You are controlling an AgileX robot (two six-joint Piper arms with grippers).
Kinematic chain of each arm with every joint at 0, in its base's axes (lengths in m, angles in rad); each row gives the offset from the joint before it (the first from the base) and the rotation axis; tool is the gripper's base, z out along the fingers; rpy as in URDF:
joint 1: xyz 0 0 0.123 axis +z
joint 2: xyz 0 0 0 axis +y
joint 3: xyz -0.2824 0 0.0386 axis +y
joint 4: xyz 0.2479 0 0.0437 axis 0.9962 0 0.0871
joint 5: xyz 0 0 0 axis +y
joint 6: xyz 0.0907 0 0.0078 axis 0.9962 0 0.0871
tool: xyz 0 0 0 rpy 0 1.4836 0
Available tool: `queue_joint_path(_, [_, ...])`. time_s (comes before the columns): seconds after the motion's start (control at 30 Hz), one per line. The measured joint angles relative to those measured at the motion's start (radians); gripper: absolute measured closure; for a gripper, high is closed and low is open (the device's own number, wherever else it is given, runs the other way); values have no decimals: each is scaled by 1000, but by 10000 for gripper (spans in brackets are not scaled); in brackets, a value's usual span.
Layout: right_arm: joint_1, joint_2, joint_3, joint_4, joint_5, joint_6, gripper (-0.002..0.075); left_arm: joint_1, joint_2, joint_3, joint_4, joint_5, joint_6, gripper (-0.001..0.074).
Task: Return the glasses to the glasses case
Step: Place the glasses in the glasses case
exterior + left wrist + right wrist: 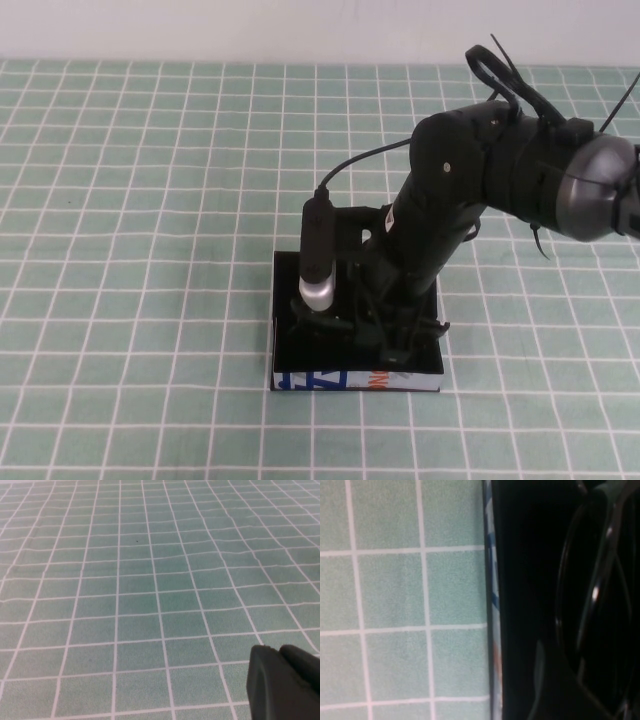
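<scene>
High view: right hand down inside open case on bench, grip state cannot tell. Glasses lie in case. Left hand over bare bench, grip cannot tell.

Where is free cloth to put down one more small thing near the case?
Free: the checked cloth left of the glasses case, and the strip before its printed side. Crowded: the case itself, where the right pincer lowers the glasses. The left pincer hangs over bare cloth.

The right gripper filled the glasses case; the left gripper hung over bare green cloth.
</scene>
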Motion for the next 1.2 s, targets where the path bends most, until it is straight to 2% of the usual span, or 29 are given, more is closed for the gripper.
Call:
queue_joint_path(0.23, [0,5,0,-11,-2,-23,460,0,0,0,0,0,0,737])
queue_joint_path(0.7, [5,63,-1,-6,9,-23,323,0,0,0,-1,0,0,737])
queue_joint_path(0.97, [5,37,-1,-6,-14,-23,321,0,0,0,-1,0,0,737])
queue_joint_path(1.07, [5,2,-1,-6,-14,-23,377,0,0,0,-2,0,0,737])
queue_joint_path(1.2, [5,-88,-1,-26,-14,24,600,0,0,0,-2,0,0,737])
